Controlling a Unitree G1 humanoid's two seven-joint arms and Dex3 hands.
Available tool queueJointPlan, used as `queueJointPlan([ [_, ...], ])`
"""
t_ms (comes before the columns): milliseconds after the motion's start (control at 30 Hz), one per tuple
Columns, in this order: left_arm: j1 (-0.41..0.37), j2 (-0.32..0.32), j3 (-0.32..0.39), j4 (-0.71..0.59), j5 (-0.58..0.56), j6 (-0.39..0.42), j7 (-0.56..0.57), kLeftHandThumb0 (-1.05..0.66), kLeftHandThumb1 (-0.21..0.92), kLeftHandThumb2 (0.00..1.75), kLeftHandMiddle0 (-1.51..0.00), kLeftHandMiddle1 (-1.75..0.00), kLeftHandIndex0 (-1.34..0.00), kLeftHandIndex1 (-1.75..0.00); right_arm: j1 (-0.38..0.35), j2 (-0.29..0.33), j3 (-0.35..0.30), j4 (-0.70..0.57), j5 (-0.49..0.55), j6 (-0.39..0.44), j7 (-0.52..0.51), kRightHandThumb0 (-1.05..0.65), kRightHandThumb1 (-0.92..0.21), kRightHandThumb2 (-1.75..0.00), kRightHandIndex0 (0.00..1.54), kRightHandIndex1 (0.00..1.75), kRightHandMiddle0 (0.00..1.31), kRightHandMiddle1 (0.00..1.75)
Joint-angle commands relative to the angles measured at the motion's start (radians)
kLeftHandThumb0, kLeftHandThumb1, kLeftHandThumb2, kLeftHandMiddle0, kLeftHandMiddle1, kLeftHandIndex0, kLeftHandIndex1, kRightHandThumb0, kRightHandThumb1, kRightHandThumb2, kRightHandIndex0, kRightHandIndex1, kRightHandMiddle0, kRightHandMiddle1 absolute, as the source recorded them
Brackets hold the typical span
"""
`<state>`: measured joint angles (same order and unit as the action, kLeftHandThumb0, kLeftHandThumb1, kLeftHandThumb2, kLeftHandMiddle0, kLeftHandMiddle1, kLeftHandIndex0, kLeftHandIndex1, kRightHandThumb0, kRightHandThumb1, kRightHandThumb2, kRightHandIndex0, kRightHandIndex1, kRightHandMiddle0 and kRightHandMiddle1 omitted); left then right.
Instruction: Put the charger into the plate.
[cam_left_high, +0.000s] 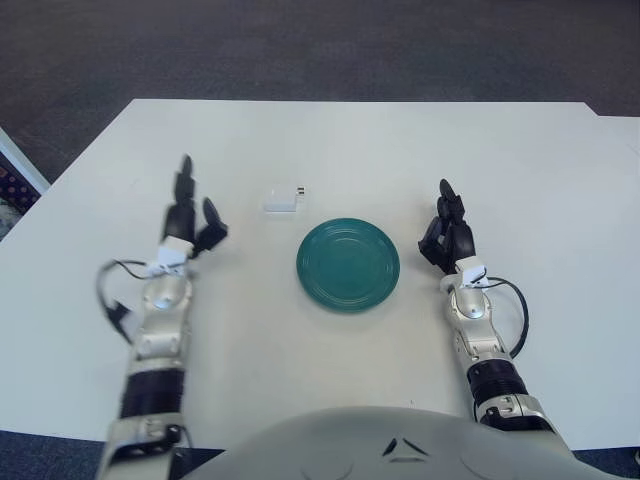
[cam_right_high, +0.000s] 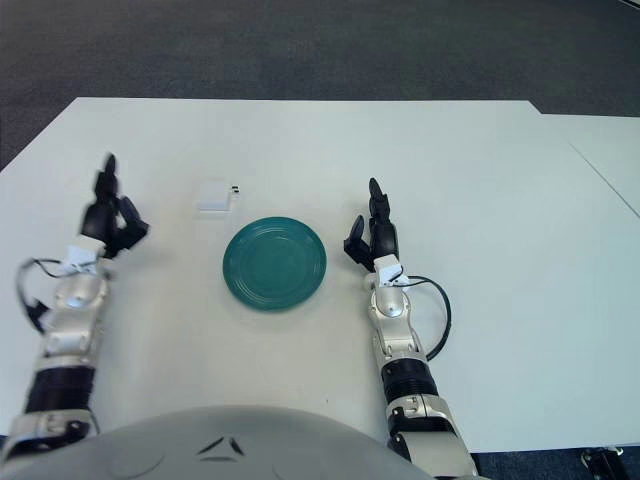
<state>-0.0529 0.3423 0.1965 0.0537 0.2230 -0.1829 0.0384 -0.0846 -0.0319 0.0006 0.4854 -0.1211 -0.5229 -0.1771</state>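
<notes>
A small white charger (cam_left_high: 283, 198) lies on the white table, just up-left of a round teal plate (cam_left_high: 348, 264) that holds nothing. My left hand (cam_left_high: 190, 218) is raised to the left of the charger, about a hand's width from it, fingers spread and empty. My right hand (cam_left_high: 446, 232) is to the right of the plate, open and empty, resting by the table. Both also show in the right eye view, the charger (cam_right_high: 214, 196) and the plate (cam_right_high: 275, 262).
The white table (cam_left_high: 340, 150) ends at a far edge against dark carpet. A second white table (cam_right_high: 600, 150) abuts at the right. A patterned object (cam_left_high: 12, 185) sits off the left edge.
</notes>
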Motion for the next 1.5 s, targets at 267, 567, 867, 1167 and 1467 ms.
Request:
queueJointPlan([
  [267, -0.201, 0.314, -0.114, 0.094, 0.368, -0.039, 0.035, -1.05, 0.92, 0.75, 0.0, 0.0, -0.03, -0.09, 0.044, 0.01, 0.018, 0.062, -0.045, 0.022, -0.04, -0.98, -0.92, -1.12, 0.03, 0.01, 0.0, 0.18],
  [567, -0.418, 0.419, -0.208, 0.168, 0.435, -0.071, -0.057, -1.05, 0.92, 0.59, 0.0, 0.0, 0.0, -0.08, 0.014, 0.013, 0.014, 0.124, -0.041, 0.005, -0.065, -1.0, -0.92, -1.1, 0.03, 0.0, 0.0, 0.19],
  [867, -0.569, 0.403, -0.389, 0.396, 0.564, -0.158, -0.011, -1.05, 0.92, 0.56, 0.0, 0.0, -0.01, -0.08, -0.007, 0.015, 0.013, 0.177, -0.047, -0.029, -0.11, -1.0, -0.92, -1.06, 0.05, 0.01, 0.0, 0.2],
  [1167, -0.632, 0.386, -0.48, 0.553, 0.569, -0.278, 0.014, -1.05, 0.92, 0.52, 0.0, 0.0, -0.01, -0.09, -0.016, 0.02, 0.009, 0.205, -0.036, -0.048, -0.127, -0.99, -0.92, -1.05, 0.05, 0.0, 0.0, 0.22],
  [1467, -0.659, 0.323, -0.577, 0.635, 0.589, -0.328, -0.02, -1.05, 0.92, 0.42, 0.0, 0.0, -0.04, -0.14, -0.025, 0.009, 0.008, 0.25, -0.035, -0.098, -0.128, -0.99, -0.92, -1.05, 0.04, 0.0, 0.0, 0.2],
])
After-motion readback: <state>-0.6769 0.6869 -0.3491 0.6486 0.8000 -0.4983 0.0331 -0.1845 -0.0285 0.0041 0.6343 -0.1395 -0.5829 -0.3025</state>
